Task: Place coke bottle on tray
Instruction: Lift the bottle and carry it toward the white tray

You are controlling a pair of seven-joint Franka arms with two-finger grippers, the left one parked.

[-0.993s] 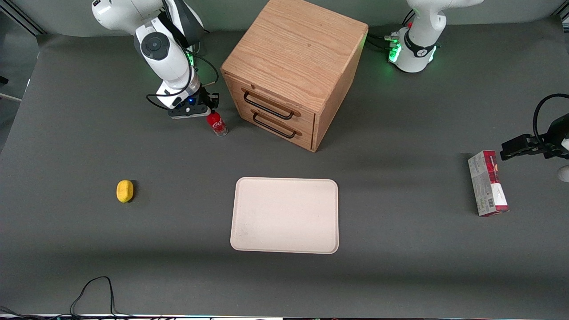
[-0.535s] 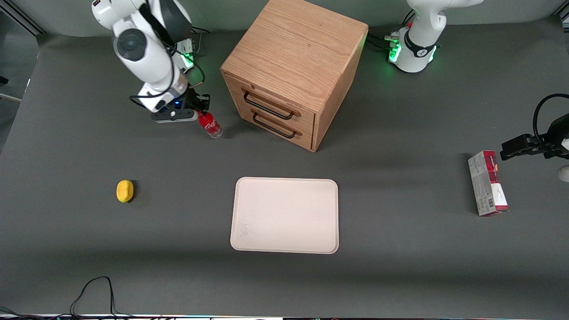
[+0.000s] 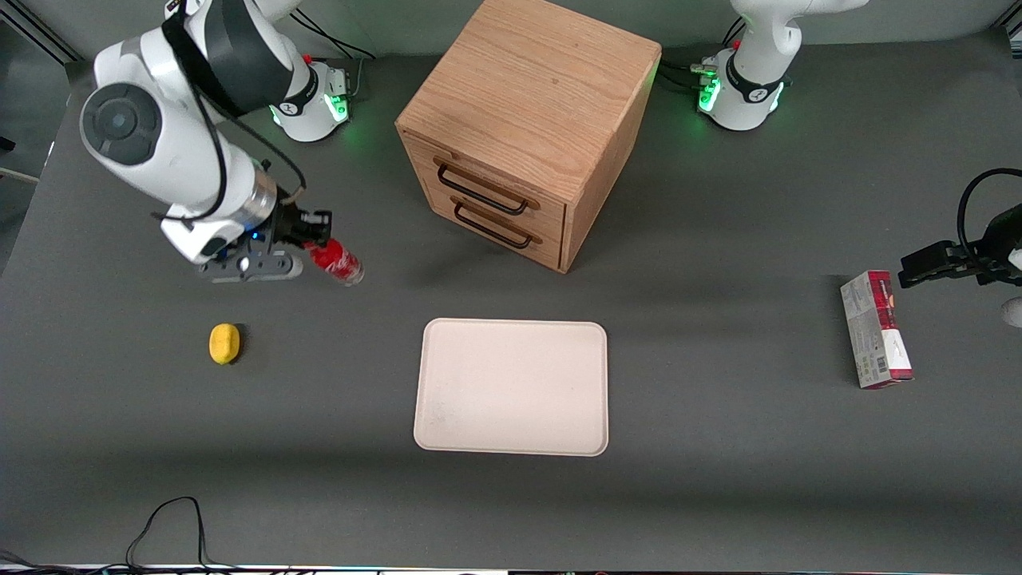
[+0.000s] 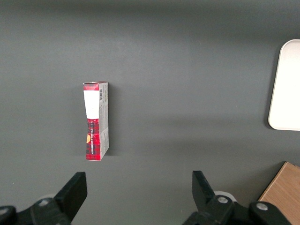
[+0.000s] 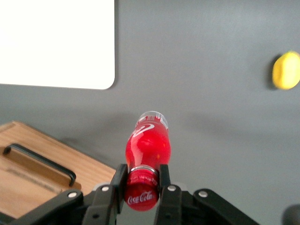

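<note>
Tool [image 3: 313,239] grips coke bottle [image 3: 337,263] (seemingly aloft) above dark tabletop [image 3: 718,447].

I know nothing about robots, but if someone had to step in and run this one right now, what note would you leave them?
Gripper: shut on the coke bottle, fingers clamped around its cap. It hangs in the air above the table, toward the working arm's end, farther from the front camera than the lemon.
Tray: flat on the table in front of the wooden drawer cabinet, nothing on it.
Done: bottle grasped and lifted.
Left: carry it over the tray, lower it, open the fingers.
</note>
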